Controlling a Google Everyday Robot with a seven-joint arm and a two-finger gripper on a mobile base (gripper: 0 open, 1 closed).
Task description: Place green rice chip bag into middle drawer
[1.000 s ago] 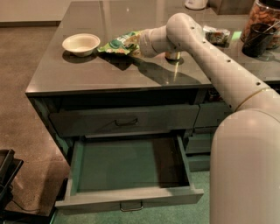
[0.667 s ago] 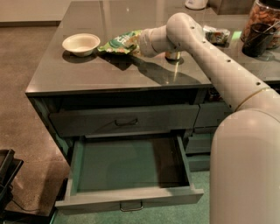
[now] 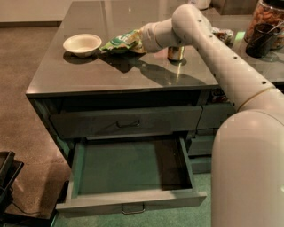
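The green rice chip bag (image 3: 116, 43) hangs a little above the dark countertop, right of the white bowl (image 3: 82, 44), and casts a shadow under itself. My gripper (image 3: 138, 41) is at the bag's right end and is shut on it; the bag hides most of the fingers. The middle drawer (image 3: 128, 166) is pulled wide open below the counter's front. It has a green inside, with nothing in it, and a small metal handle on its front. The matching wide drawer (image 3: 126, 123) above it is closed.
A metal can (image 3: 176, 53) stands on the counter just behind my forearm. A small silvery packet (image 3: 222, 34), a dark cup (image 3: 259, 40) and a jar (image 3: 266, 13) sit at the far right. Narrower drawers (image 3: 213, 116) are on the right. A black object (image 3: 6, 175) sits on the floor at lower left.
The bag and my gripper have risen very slightly off the counter. The drawer and bowl have not moved.
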